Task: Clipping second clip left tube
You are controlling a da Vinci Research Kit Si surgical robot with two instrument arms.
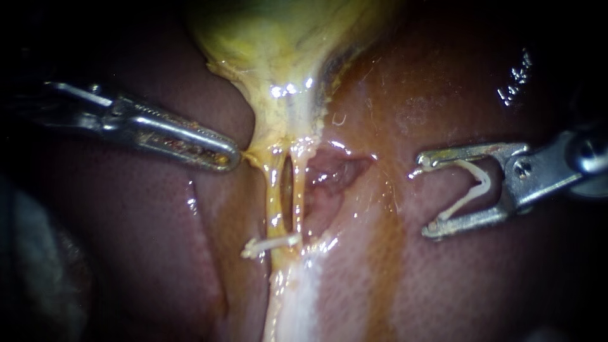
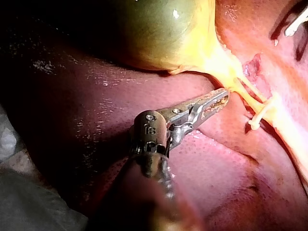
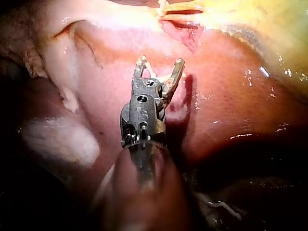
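Two thin yellow tubes run down from the gallbladder (image 1: 278, 50): the left tube (image 1: 273, 190) and the right tube (image 1: 297, 193). A white clip (image 1: 269, 244) sits across the left tube low down. My left instrument (image 1: 231, 155) comes in from the left, its jaws shut on the gallbladder's neck edge, which is drawn toward them. My right instrument (image 1: 425, 196) hovers over the liver well to the right of the tubes. Its wide-spread jaws carry an open white clip (image 1: 472, 190) between them. The right wrist view shows the same loaded instrument (image 3: 160, 61) short of the tubes.
Red-brown liver (image 1: 475, 95) surrounds the tubes. A raw pink pocket (image 1: 332, 171) lies just right of the right tube. Pale tissue (image 1: 297, 297) runs down below the clip. The left wrist view shows the left instrument (image 2: 219, 98) beside the placed clip (image 2: 260, 118).
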